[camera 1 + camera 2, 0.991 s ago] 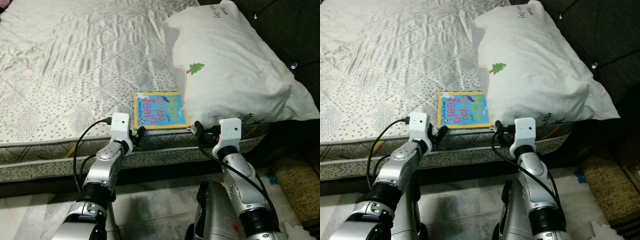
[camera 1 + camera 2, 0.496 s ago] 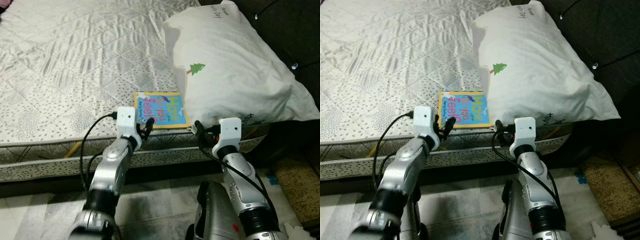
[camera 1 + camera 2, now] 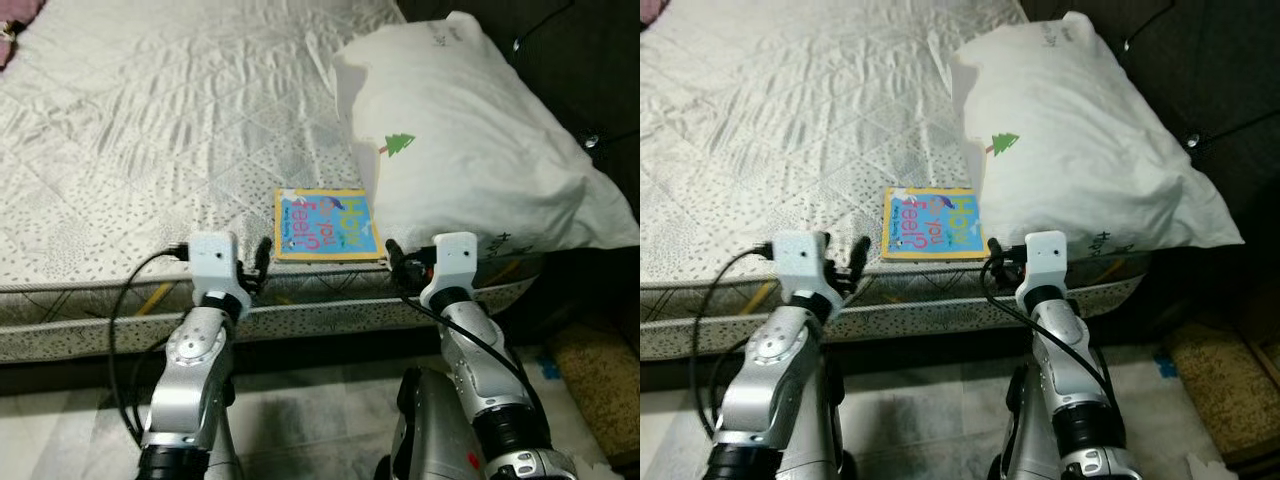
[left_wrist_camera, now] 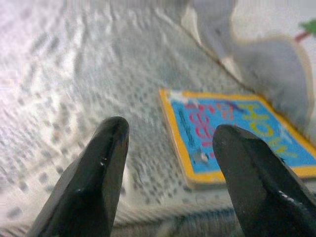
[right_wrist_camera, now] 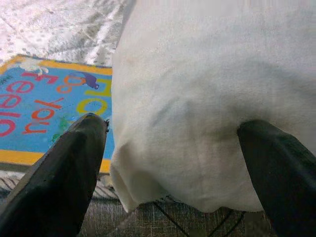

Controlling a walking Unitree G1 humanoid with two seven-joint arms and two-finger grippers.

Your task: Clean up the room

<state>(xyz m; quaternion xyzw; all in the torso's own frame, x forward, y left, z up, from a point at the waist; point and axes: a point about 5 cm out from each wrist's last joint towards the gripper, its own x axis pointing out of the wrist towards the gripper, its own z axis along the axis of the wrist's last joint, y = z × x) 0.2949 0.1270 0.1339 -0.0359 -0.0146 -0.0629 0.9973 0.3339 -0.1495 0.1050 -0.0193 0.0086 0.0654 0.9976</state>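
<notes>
Yellow-edged book (image 3: 328, 224) lies beside pillow (image 3: 470, 150) on mattress (image 3: 150, 140).

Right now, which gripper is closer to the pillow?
Right. The right gripper is at the pillow, its open fingers straddling the near corner. The left gripper is open beside the book, which lies between it and the pillow.

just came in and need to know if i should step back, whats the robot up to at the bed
The robot stands at the bed's edge with both arms raised to the mattress. Its left gripper is open near the mattress edge, just short of a children's book lying flat beside a large white pillow. Its right gripper is open with its fingers either side of the pillow's near corner. Neither is holding anything.
</notes>
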